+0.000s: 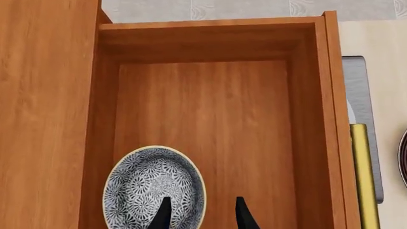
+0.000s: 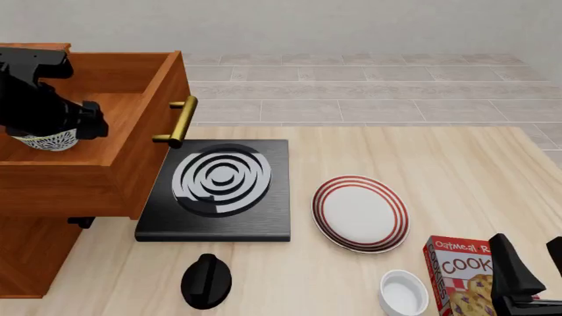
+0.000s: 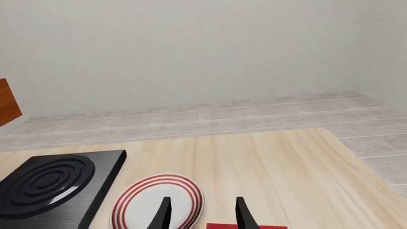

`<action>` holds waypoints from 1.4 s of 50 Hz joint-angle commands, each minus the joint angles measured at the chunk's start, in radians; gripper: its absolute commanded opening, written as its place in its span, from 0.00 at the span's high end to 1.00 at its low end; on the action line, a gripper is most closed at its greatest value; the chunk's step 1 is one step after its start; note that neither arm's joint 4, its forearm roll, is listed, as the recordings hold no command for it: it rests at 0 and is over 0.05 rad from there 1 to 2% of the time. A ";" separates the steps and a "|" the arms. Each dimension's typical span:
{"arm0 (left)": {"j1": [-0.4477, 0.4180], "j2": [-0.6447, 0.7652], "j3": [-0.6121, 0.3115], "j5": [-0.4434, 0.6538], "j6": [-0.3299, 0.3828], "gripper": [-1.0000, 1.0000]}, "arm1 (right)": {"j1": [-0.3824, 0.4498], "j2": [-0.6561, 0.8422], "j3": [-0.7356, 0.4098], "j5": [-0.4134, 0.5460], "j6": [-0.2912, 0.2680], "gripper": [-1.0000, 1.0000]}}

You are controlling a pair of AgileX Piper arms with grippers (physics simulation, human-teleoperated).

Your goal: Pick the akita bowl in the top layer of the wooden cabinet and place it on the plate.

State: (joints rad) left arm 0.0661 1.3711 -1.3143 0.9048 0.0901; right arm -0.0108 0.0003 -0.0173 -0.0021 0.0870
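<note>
- My left pincer [image 1: 200, 214] is spread open over the pulled-out top layer [image 1: 210, 124] of the wooden cabinet [image 2: 52, 191], one fingertip above the akita bowl [image 1: 152, 188] and the other outside its rim, placed to pinch the bowl's wall.
- The bowl sits in a near corner of the drawer floor (not yet lifted, I judge).
- The plate [image 2: 362, 212] waits mid-surface beside the stove [image 2: 220, 187].
- My right pincer [image 3: 200, 214] hangs released near the surface's front right corner, clear of the route.
</note>
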 commanded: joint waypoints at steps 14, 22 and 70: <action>0.004 0.004 0.053 -0.041 -0.008 0.00 | -0.001 0.000 0.001 -0.001 0.001 0.00; 0.003 0.004 0.060 -0.044 -0.008 0.00 | -0.001 0.000 0.001 -0.001 0.001 0.00; -0.062 -0.047 -0.022 0.005 -0.007 1.00 | -0.001 0.000 -0.002 -0.001 0.002 0.00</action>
State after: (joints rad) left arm 0.0326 1.3404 -1.3132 0.8916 0.0822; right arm -0.0120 0.0002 -0.0182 -0.0039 0.0898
